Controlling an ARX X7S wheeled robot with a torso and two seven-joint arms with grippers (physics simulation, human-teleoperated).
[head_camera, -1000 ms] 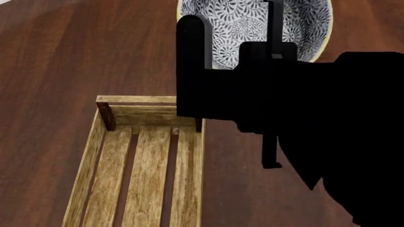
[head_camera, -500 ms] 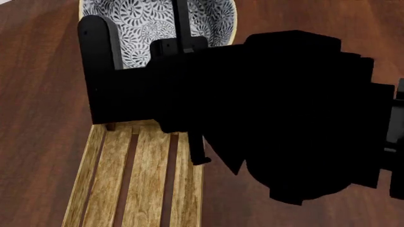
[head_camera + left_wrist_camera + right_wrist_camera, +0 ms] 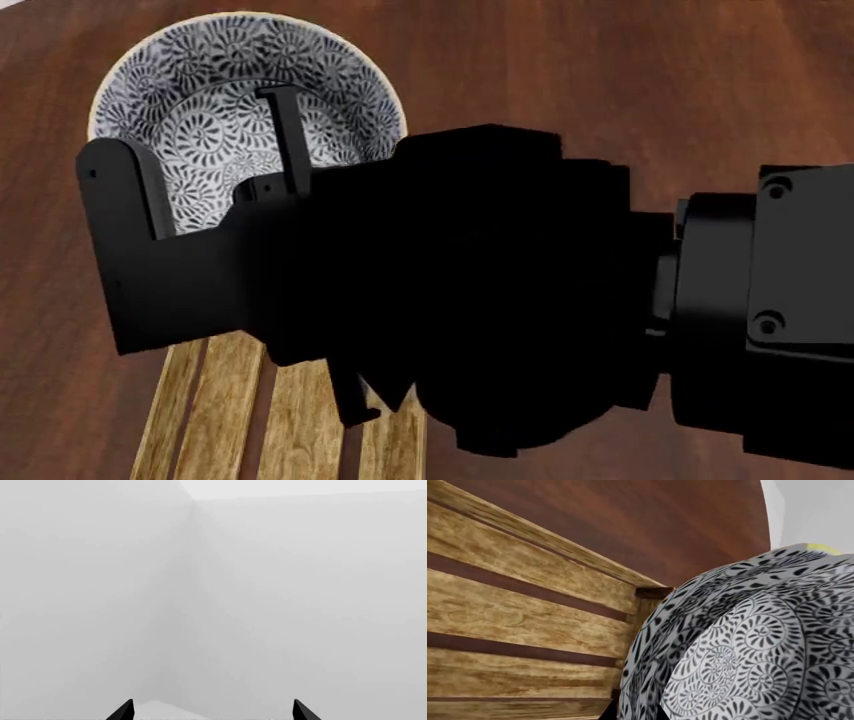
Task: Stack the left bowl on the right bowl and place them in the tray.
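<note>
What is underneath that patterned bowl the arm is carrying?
The wooden tray shows below the bowl: slats, a dark corner post. The right gripper grips its rim; the arm hides most else.

Patterned bowl (image 3: pixel 214 110) seemingly above wooden tray (image 3: pixel 507 620)

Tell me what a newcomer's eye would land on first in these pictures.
First, the black right arm, which fills most of the head view and hides much of the scene. Next, the patterned blue-and-white bowl gripped at its rim, held above the dark wooden table by the far end of the tray. In the right wrist view the bowl's outer wall looms beside the tray's pale slats and a dark corner post.
</note>
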